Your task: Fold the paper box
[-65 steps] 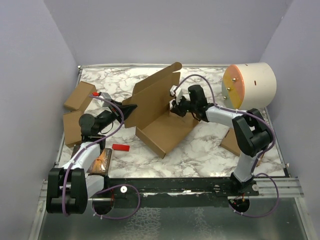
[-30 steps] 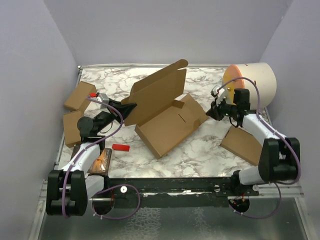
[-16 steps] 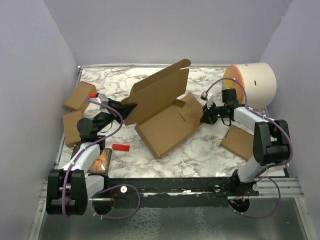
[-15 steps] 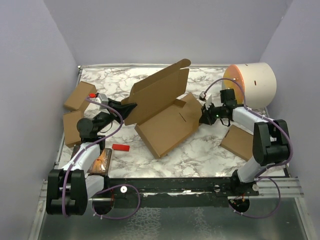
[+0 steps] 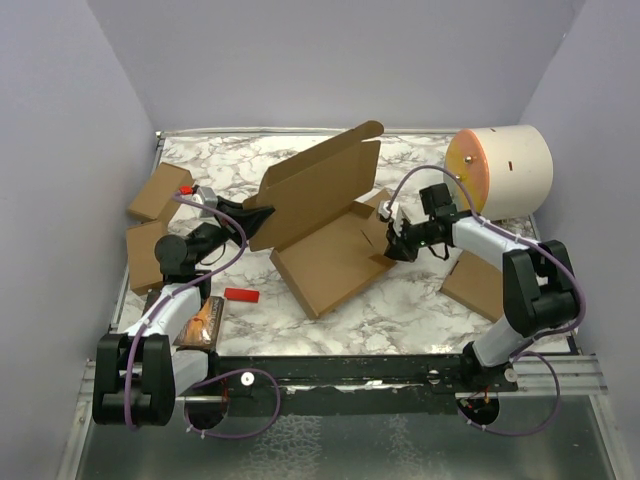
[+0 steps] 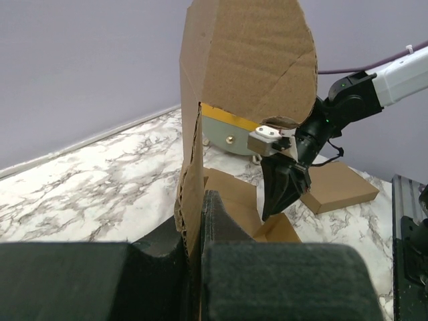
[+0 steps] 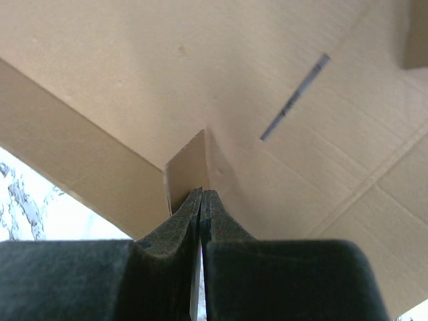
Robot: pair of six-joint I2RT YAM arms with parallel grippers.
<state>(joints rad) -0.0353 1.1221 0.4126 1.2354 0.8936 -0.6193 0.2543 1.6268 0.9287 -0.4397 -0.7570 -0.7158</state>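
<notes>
The paper box (image 5: pixel 320 255) lies in the middle of the bench (image 5: pixel 400 300). Its open tray is flat, with the long axis running from the near left to the far right. The lid panel stands up tilted along the tray's far long edge.

The left hand (image 5: pixel 243 215) is at the box's left end, pinching the lower corner of the raised lid; the wrist view shows the cardboard edge caught between its fingers (image 6: pixel 221 221).

The right hand (image 5: pixel 390 245) is at the opposite, right-hand short end of the box, fingers pressed together. Its tips (image 7: pixel 200 200) point into the tray and meet a small upright tab at the side wall. I cannot tell whether any cardboard is caught between them.

The right arm is clearly the nearer one to that end flap. Raising the flap would likely mean a push inward along the box's long axis while the left hand steadies the lid.
</notes>
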